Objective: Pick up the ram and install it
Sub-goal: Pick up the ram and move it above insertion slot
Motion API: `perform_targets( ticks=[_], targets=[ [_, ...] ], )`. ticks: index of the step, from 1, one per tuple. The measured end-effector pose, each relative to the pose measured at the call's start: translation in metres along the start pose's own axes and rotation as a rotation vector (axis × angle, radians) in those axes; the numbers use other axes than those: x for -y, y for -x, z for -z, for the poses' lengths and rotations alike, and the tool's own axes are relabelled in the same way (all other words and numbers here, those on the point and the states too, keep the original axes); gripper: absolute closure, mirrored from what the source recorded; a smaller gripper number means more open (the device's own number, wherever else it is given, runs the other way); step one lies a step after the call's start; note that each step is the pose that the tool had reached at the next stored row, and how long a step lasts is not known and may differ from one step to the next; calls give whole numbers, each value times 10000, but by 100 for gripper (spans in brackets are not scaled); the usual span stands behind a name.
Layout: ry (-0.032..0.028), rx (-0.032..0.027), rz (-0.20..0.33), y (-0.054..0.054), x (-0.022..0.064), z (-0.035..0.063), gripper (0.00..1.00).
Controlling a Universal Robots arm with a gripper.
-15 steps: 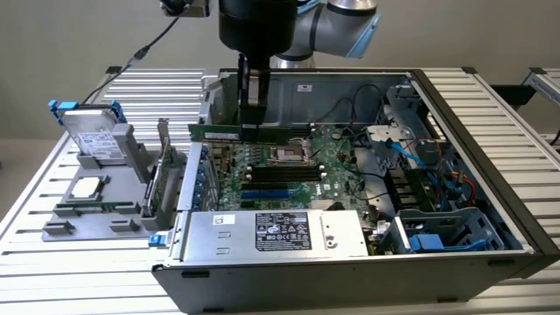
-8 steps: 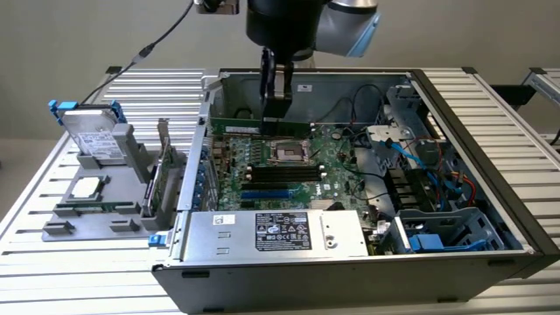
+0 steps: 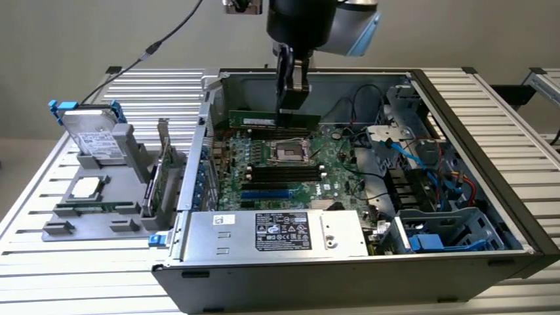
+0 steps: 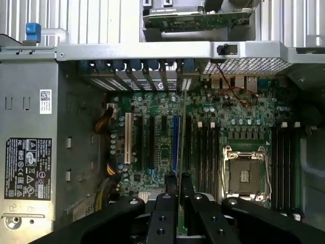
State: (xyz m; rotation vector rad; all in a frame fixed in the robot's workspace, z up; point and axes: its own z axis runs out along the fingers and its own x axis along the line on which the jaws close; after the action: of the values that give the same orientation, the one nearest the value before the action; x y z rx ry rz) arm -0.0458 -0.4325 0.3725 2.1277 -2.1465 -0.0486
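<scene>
Case open-topped: clear drop above motherboard, centre frame. Cables, drive cage crowd right; back wall near hand and ram.

A slatted metal table carries an open computer case and, at the exterior view's left, a grey holder just beside it.
</scene>
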Motion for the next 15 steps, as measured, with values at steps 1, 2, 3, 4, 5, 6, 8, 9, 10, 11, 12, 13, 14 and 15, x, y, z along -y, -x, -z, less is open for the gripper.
perform_targets(
  ticks=[1,2,3,4,5,6,8,9,10,11,12,13,14,15],
  targets=[
    [0,-5,-1,37,27,-10,86],
    [-1,-10,-1,71,55,-20,86],
    [0,-17,-2,101,84,-31,86],
    [0,-23,-3,128,111,-41,86],
    [-1,-29,-3,157,139,-52,86],
    [-1,-34,-4,181,158,-62,86],
    [-4,-42,-6,227,179,-82,86],
    [-10,-44,-6,250,184,-93,86],
    [-26,-47,-2,270,186,-101,86],
    [-62,-49,9,288,186,-108,86],
    [-110,-52,26,303,187,-114,86],
    [-167,-55,47,316,187,-120,86],
    [-225,-58,69,329,188,-125,86],
    [-278,-62,83,338,188,-133,86]
  ],
)
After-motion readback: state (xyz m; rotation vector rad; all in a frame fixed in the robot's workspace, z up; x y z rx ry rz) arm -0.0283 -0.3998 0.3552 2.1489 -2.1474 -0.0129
